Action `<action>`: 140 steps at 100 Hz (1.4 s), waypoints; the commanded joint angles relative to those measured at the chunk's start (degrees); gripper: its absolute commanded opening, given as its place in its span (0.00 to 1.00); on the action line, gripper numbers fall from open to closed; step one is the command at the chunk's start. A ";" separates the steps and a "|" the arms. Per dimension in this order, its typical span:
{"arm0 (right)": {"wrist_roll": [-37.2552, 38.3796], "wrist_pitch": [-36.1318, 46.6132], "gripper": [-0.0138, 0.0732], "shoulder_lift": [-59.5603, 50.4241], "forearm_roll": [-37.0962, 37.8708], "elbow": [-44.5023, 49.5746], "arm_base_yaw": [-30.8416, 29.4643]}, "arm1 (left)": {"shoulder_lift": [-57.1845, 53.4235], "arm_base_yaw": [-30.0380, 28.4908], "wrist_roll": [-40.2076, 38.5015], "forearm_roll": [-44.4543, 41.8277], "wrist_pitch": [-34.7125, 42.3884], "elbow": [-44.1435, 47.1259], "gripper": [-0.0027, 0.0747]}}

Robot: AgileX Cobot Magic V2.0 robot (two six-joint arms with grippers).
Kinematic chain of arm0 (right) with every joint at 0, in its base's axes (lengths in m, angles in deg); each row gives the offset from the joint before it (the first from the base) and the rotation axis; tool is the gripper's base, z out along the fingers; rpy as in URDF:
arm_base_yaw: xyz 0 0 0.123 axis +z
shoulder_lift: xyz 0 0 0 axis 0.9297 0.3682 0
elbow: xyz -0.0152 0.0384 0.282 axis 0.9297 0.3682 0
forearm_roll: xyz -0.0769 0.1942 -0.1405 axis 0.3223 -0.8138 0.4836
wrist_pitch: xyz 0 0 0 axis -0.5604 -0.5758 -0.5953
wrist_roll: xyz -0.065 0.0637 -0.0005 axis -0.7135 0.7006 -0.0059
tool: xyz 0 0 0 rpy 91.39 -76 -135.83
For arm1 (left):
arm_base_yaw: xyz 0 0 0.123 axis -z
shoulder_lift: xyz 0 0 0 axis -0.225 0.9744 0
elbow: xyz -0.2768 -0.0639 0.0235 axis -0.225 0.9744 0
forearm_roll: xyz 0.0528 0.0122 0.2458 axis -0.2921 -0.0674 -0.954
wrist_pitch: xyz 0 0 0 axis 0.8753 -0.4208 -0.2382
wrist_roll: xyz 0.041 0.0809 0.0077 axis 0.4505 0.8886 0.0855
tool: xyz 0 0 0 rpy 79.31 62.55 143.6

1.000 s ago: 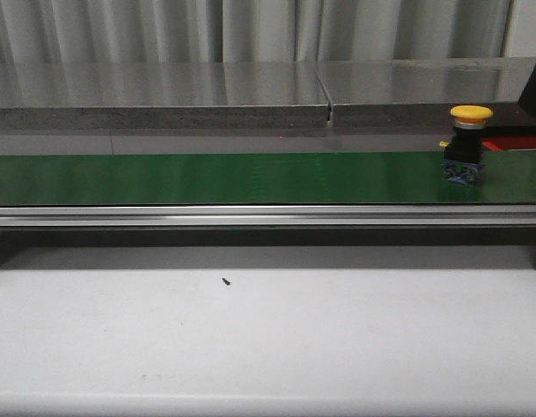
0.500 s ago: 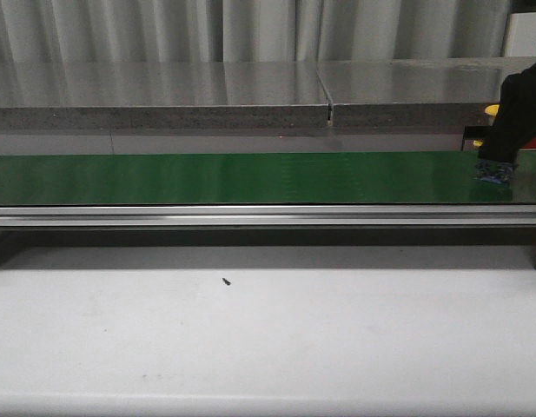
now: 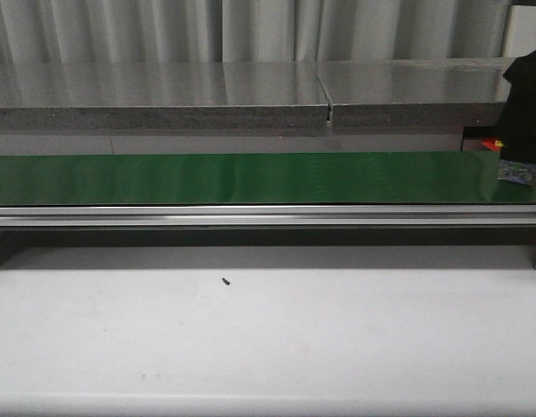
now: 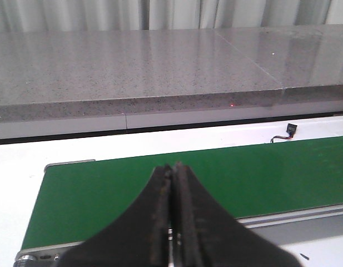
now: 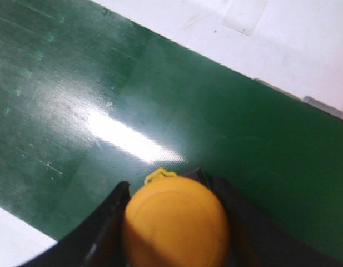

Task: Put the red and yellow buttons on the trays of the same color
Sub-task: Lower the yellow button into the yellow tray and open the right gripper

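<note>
While my right gripper [image 5: 177, 233] clasps the round yellow plastic button [image 5: 175, 227], only part of a red tray shows.
Left gripper [image 4: 172, 222] pressed closed, empty, over the green conveyor belt [image 4: 160, 183]; nothing delivered yet.

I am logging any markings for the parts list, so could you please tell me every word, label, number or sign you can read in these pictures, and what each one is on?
None: no readable text shows in any view.
Round yellow push button, between the fingers of the right tool: plain cap, no lettering.
Long green conveyor belt: only glare and scuffs.
Grey speckled stone counter: unmarked.
</note>
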 commanded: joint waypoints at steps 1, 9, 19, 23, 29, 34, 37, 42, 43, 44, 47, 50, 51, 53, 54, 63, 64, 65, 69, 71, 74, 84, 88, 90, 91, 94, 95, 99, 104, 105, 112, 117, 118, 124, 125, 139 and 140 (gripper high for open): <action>3.17 -0.82 0.28 -5.10 -1.58 -2.34 -2.17 | -0.04 0.22 0.14 2.21 1.43 -1.54 0.01; 7.24 -3.25 0.28 -8.20 -1.58 -2.34 -5.27 | -0.04 0.22 0.14 2.21 1.43 -1.54 0.01; 15.01 -5.69 0.28 -12.29 -1.30 -2.14 -10.21 | -0.04 0.22 0.14 2.21 1.43 -1.54 0.01; 17.50 -6.44 0.28 -13.98 -0.49 -2.14 -12.67 | -0.04 0.22 0.14 2.21 1.43 -1.54 0.01; 19.81 -6.49 0.28 -16.12 1.24 -2.14 -16.09 | -0.04 0.22 0.14 2.21 1.43 -1.54 0.01; 21.71 -5.99 0.28 -17.87 2.69 -2.14 -19.19 | -0.04 0.22 0.14 2.21 1.43 -1.54 0.01; 22.94 -5.63 0.28 -18.46 3.43 -2.14 -21.52 | -0.04 0.22 0.14 2.21 1.43 -1.54 0.01; 24.98 -5.37 0.28 -18.98 3.65 -2.14 -24.75 | -0.04 0.22 0.14 2.21 1.43 -1.54 0.01; 25.15 -5.31 0.28 -18.98 3.65 -2.14 -25.19 | -0.04 0.22 0.14 2.21 1.43 -1.54 0.01; 25.38 -5.31 0.28 -18.98 3.65 -2.14 -26.06 | -0.04 0.22 0.14 2.21 1.43 -1.54 0.01; 26.27 -5.57 0.28 -18.98 3.65 -2.14 -27.66 | -0.04 0.22 0.14 2.21 1.43 -1.54 0.01; 26.89 -6.15 0.28 -18.98 3.65 -1.94 -29.09 | -0.04 0.22 0.14 2.21 1.43 -1.54 0.01; 27.02 -6.42 0.28 -18.98 3.65 -1.86 -29.74 | -0.04 0.22 0.14 2.21 1.43 -1.54 0.01; 27.40 -6.49 0.28 -18.98 3.65 -1.44 -30.63 | -0.04 0.22 0.14 2.21 1.43 -1.54 0.01; 27.67 -6.49 0.28 -18.98 3.65 -1.12 -30.91 | -0.04 0.22 0.14 2.21 1.43 -1.54 0.01; 29.20 -5.29 0.28 -18.98 3.65 1.90 -33.37 | -0.04 0.22 0.14 2.21 1.43 -1.54 0.01; 29.27 -5.05 0.28 -18.98 3.65 2.21 -33.48 | -0.04 0.22 0.14 2.21 1.43 -1.54 0.01; 29.36 -4.51 0.28 -18.98 3.65 2.53 -33.69 | -0.04 0.22 0.14 2.21 1.43 -1.54 0.01; 29.41 -2.94 0.28 -18.98 3.65 4.72 -33.97 | -0.04 0.22 0.14 2.21 1.43 -1.54 0.01; 29.41 -1.98 0.28 -18.98 3.65 5.93 -33.97 | -0.04 0.22 0.14 2.21 1.43 -1.54 0.01; 29.41 -0.63 0.28 -18.98 3.65 7.56 -34.01 | -0.04 0.22 0.14 2.21 1.43 -1.54 0.01; 29.41 4.44 0.28 -18.98 3.65 13.55 -34.01 | -0.04 0.22 0.14 2.21 1.43 -1.54 0.01; 29.41 6.39 0.28 -18.98 3.65 15.92 -34.01 | -0.04 0.22 0.14 2.21 1.43 -1.54 0.01; 29.41 7.60 0.28 -18.92 3.65 17.02 -34.01 | -0.04 0.22 0.14 2.21 1.43 -1.54 0.01; 29.41 8.47 0.28 -18.92 3.65 17.36 -34.01 | -0.04 0.22 0.14 2.21 1.43 -1.54 0.01; 29.36 10.21 0.28 -18.92 3.65 18.90 -34.01 | -0.04 0.22 0.14 2.21 1.43 -1.54 0.01; 29.36 10.63 0.28 -18.86 3.65 19.19 -34.01 | -0.04 0.22 0.14 2.21 1.43 -1.54 0.01; 29.36 13.09 0.28 -18.80 3.68 20.64 -34.01 | -0.04 0.22 0.14 2.21 1.43 -1.54 0.01; 29.36 15.27 0.28 -18.60 3.68 21.65 -34.01 | -0.04 0.22 0.14 2.21 1.43 -1.54 0.01; 29.31 15.71 0.28 -18.43 3.73 21.71 -34.01 | -0.04 0.22 0.14 2.21 1.43 -1.54 0.01; 29.31 17.15 0.28 -17.40 3.75 21.82 -34.01 | -0.04 0.22 0.14 2.21 1.43 -1.54 0.01; 29.31 18.08 0.28 -16.40 3.75 21.82 -34.01 | -0.04 0.22 0.14 2.21 1.43 -1.54 0.01; 29.31 18.16 0.28 -16.24 3.75 21.82 -34.01 | -0.04 0.22 0.14 2.21 1.43 -1.54 0.01; 29.31 18.36 0.28 -14.60 3.75 21.82 -34.01 | -0.04 0.22 0.14 2.21 1.43 -1.54 0.01; 29.31 18.36 0.28 -14.38 3.75 21.82 -34.01 | -0.04 0.22 0.14 2.21 1.43 -1.54 0.01; 29.31 18.23 0.28 -10.28 3.63 21.82 -33.91 | -0.04 0.22 0.14 2.21 1.43 -1.54 0.01; 29.31 18.23 0.28 -9.90 3.57 21.82 -33.91 | -0.04 0.22 0.14 2.21 1.43 -1.54 0.01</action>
